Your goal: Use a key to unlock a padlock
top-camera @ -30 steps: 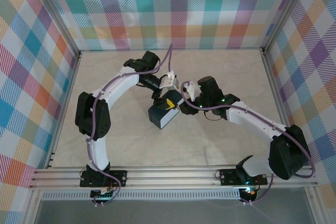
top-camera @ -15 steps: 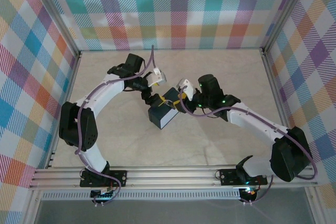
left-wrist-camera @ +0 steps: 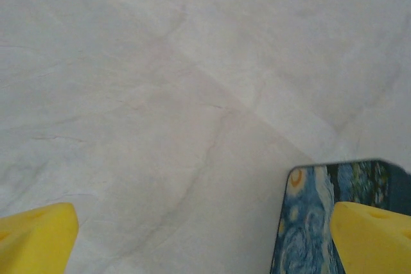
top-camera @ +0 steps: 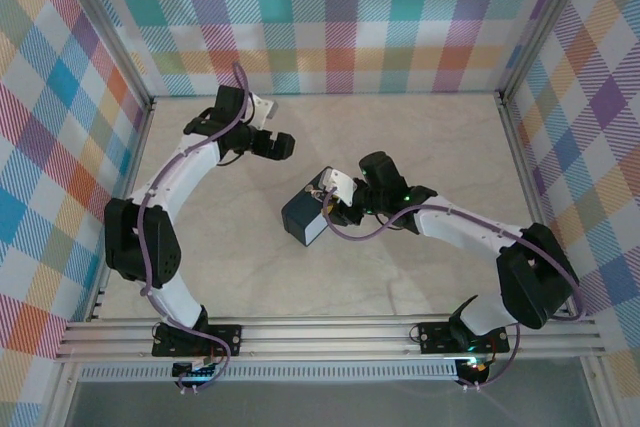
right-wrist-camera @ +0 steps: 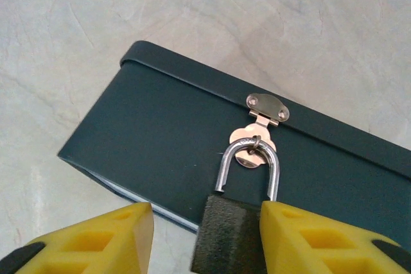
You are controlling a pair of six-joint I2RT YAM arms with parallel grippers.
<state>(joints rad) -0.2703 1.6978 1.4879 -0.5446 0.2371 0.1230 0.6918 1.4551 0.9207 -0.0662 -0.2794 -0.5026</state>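
Standing half spread, the right tool (right-wrist-camera: 204, 222) flanks the padlock (right-wrist-camera: 228, 242): one finger touches its dark body, the other is clear. Its shackle hangs through the hasp (right-wrist-camera: 253, 140) of the dark box (right-wrist-camera: 160, 133) on the desk (right-wrist-camera: 77, 43). The left tool (left-wrist-camera: 202, 226), spread wide, holds nothing.

White arm links (top-camera: 462, 233), black joints (top-camera: 135, 249), trailing purple cables (top-camera: 350, 236), yellow gripper fingers (right-wrist-camera: 314, 239)
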